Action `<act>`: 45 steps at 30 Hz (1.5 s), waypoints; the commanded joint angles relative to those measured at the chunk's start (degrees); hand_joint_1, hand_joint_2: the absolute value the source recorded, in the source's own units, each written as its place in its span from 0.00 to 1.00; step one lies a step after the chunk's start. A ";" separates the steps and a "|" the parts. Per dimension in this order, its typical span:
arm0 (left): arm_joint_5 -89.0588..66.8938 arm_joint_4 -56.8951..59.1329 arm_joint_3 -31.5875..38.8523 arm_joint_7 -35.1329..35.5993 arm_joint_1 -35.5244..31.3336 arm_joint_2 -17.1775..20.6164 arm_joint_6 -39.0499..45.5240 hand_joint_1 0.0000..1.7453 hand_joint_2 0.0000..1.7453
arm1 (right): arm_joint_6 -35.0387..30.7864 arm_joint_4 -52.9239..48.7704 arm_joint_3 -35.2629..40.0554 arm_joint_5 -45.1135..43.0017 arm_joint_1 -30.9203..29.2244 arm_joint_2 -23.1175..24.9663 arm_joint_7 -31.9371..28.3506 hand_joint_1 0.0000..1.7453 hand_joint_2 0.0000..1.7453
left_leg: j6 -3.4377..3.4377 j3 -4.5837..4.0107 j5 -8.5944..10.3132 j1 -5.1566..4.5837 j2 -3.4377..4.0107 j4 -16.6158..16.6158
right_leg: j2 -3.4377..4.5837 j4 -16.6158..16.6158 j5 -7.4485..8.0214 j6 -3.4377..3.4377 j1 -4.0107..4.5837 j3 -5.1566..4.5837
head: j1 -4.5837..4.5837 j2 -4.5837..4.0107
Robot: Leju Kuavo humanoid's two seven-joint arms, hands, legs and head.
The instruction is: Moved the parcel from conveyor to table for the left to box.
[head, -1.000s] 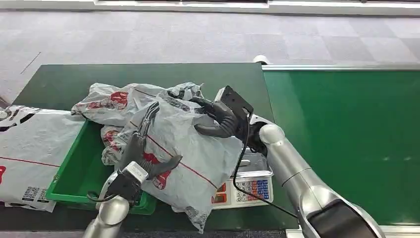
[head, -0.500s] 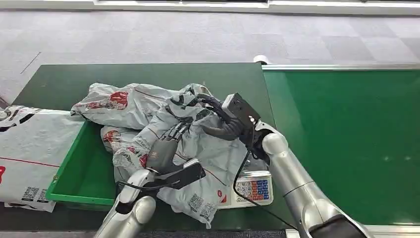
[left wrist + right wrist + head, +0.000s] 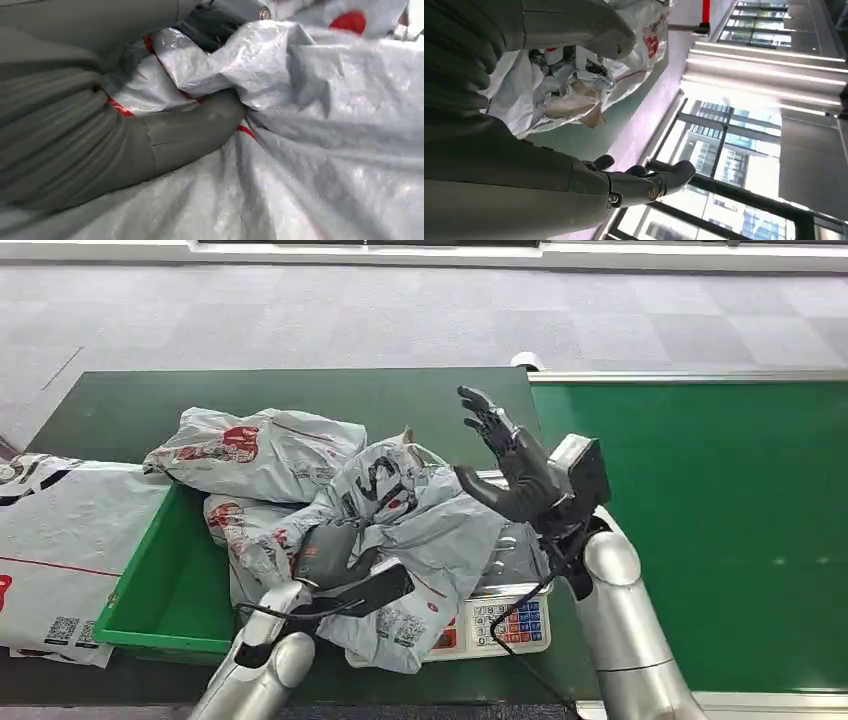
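Green table (image 3: pixel 120 410), grey carpet (image 3: pixel 300 310); left hand (image 3: pixel 325 555) grips parcel (image 3: pixel 420 530)

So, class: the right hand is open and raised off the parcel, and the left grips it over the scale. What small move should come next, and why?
Probably the left hand should draw the parcel sideways toward the green box. It grips the crumpled bag, the right hand is open above it, and the parcel lies partly on the scale, beside the box.
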 commanded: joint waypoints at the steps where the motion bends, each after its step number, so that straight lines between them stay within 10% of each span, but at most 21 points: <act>1: 12.55 -9.19 4.96 -11.49 1.74 -0.64 9.07 1.00 1.00 | 0.13 -6.63 -6.47 -1.13 3.21 -0.99 -1.84 0.00 1.00 | 0.01 -0.07 0.00 0.04 -0.07 0.01 | -0.08 -0.03 -0.01 -0.03 0.05 -0.02 | 0.02 0.00; 18: 20.59 -31.69 6.79 -22.20 7.44 3.31 22.23 1.00 1.00 | -0.15 -4.53 -12.74 -4.51 8.81 -0.65 -2.72 0.00 1.00 | 0.01 -0.02 -0.04 0.07 0.00 -0.05 | -0.01 -0.11 -0.01 -0.05 0.08 0.04 | 0.02 0.00; 29: 16.98 -25.23 25.79 -14.84 3.44 1.78 30.36 1.00 1.00 | 0.25 2.53 -17.04 -7.09 20.95 3.28 -2.44 0.00 1.00 | -0.01 0.19 0.01 0.08 -0.18 -0.26 | -0.21 -0.25 -0.06 -0.09 0.10 0.29 | 0.00 0.00; 30: 17.43 -24.29 26.44 -14.42 3.27 1.66 28.90 0.32 1.00 | 0.08 2.83 -17.12 -7.01 21.32 3.60 -2.42 0.00 1.00 | -0.02 0.12 -0.02 0.08 -0.11 -0.19 | -0.14 -0.19 -0.06 -0.09 0.09 0.20 | 0.02 0.00; 31: 17.43 -23.40 26.60 -14.73 3.02 1.71 28.65 0.00 1.00 | 0.04 3.08 -17.09 -6.93 21.53 3.65 -2.34 0.00 1.00 | -0.01 0.07 -0.05 0.05 -0.09 -0.13 | -0.11 -0.11 -0.09 -0.07 0.07 0.13 | 0.00 0.00; 45: 17.29 -21.97 25.55 -15.25 2.94 1.75 27.85 0.00 1.00 | -0.15 3.42 -17.41 -6.92 21.94 3.52 -1.84 0.00 1.00 | 0.01 -0.02 -0.05 0.02 -0.11 -0.07 | -0.12 -0.06 -0.11 -0.06 0.02 0.04 | 0.02 0.00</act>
